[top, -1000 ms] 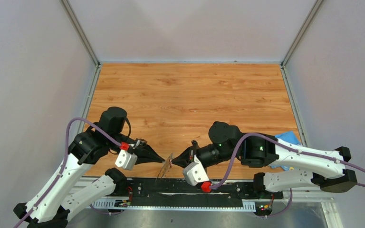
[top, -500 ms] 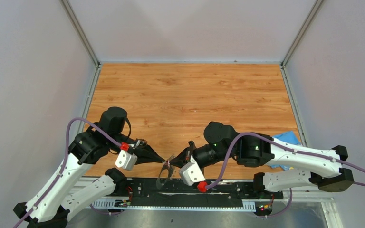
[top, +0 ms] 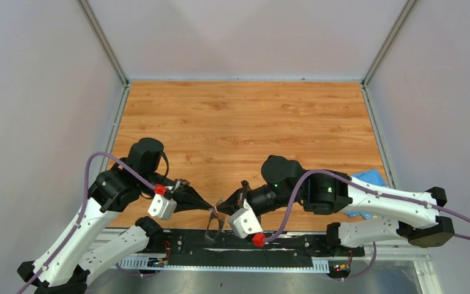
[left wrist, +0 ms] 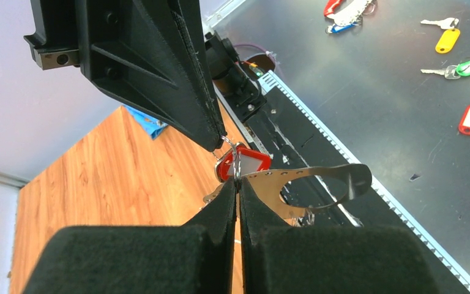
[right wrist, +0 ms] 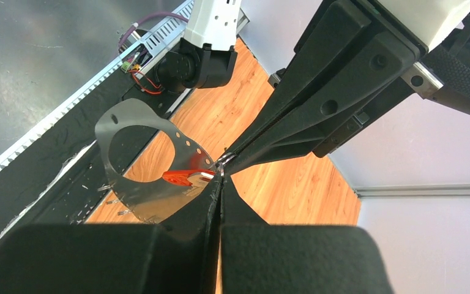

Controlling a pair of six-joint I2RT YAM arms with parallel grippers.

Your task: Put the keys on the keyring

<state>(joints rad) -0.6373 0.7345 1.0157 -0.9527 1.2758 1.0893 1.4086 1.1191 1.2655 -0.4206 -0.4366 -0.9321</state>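
Between left hand [left wrist: 237, 185] and right hand [right wrist: 220, 181] hangs keyring [left wrist: 309, 174].

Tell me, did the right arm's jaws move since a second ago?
Yes. In the top view the right arm carried its jaws slightly left, away from the blue cloth and closer to the left arm.

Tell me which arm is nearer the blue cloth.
Right. The right arm runs alongside the blue cloth, partly covering it; the left arm sits far to its left.
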